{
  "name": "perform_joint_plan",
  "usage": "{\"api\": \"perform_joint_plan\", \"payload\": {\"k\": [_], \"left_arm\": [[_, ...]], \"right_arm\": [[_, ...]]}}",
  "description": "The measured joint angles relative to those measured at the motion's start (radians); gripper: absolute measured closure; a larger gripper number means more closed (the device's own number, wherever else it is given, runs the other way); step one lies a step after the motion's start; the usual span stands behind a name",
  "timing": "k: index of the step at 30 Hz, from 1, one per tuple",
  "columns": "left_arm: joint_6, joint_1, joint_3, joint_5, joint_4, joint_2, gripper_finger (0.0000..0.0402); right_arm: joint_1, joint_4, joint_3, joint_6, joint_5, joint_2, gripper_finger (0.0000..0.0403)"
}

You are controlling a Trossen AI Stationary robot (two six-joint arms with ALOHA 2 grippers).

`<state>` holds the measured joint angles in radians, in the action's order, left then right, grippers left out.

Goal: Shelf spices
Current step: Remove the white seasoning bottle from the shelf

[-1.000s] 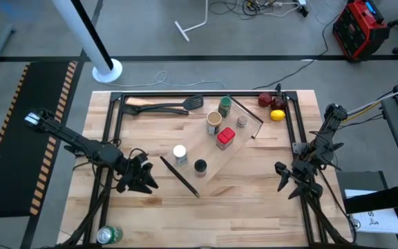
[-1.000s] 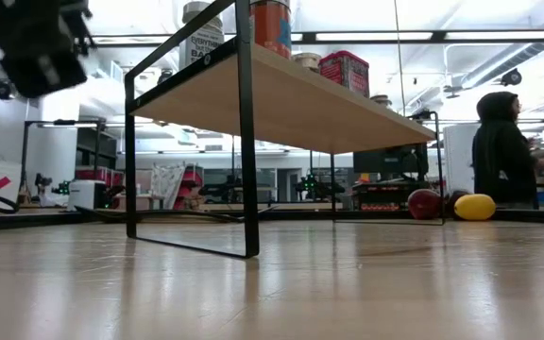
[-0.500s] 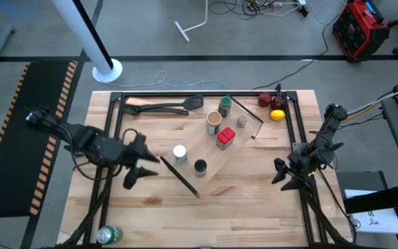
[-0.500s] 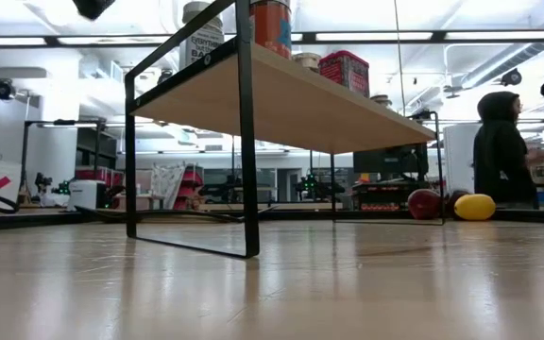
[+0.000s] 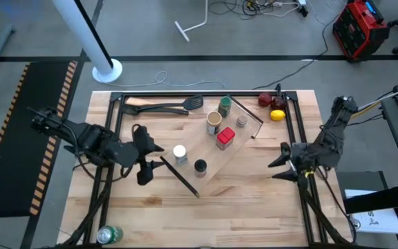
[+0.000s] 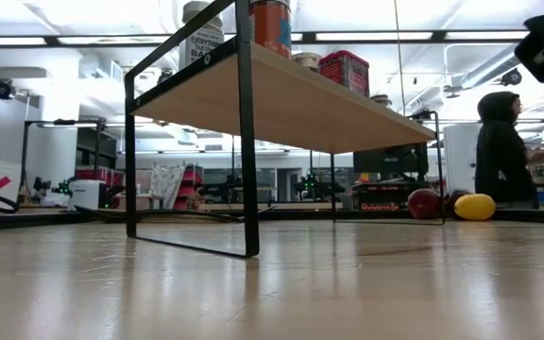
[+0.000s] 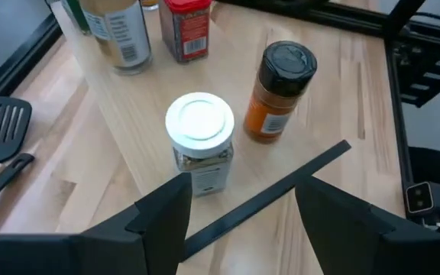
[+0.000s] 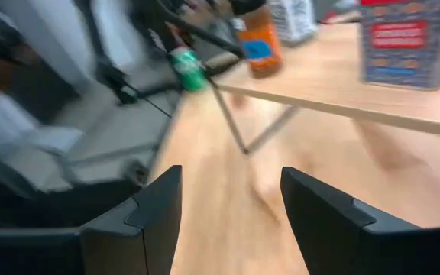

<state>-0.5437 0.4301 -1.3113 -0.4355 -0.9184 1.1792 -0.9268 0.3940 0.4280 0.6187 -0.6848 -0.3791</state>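
While the left gripper (image 5: pixel 146 158) has swung in toward the shelf (image 5: pixel 216 162) over the last second, we note all six spices already stand on it. Its fingers (image 7: pixel 159 221) are apart, empty, framing the white-capped jar (image 7: pixel 199 141). The right gripper (image 5: pixel 280 166) has shifted nearer too, fingers apart, holding nothing.

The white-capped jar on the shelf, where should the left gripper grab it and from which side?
Grip the white-capped jar around its body just under the cap, coming from the shelf's near end where the open left gripper already faces it. It stands upright, apart from the black-capped jar.
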Motion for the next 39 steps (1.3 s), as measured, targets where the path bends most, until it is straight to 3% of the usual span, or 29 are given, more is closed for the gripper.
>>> {"api": "perform_joint_plan", "payload": {"k": [7,16,20,32,39], "left_arm": [[-0.034,0.0,0.001,-0.001,-0.028,0.041,0.0178],[-0.085,-0.012,-0.003,-0.002,-0.082,0.05,0.0178],[-0.124,-0.037,-0.001,-0.003,-0.154,0.05,0.0166],[-0.057,-0.116,0.012,0.034,-0.081,0.113,0.0053],[-0.036,-0.119,0.012,0.034,-0.053,0.161,0.0029]], "right_arm": [[0.0,0.103,0.235,-0.01,-0.028,-0.337,0.0204],[0.0,0.102,0.329,0.001,-0.24,-0.623,0.0204],[0.004,0.099,0.326,0.063,-0.336,-0.69,0.0204],[0.035,0.015,0.326,0.124,-0.318,-0.732,0.0204],[0.037,0.008,0.326,0.106,-0.31,-0.737,0.0204]]}}
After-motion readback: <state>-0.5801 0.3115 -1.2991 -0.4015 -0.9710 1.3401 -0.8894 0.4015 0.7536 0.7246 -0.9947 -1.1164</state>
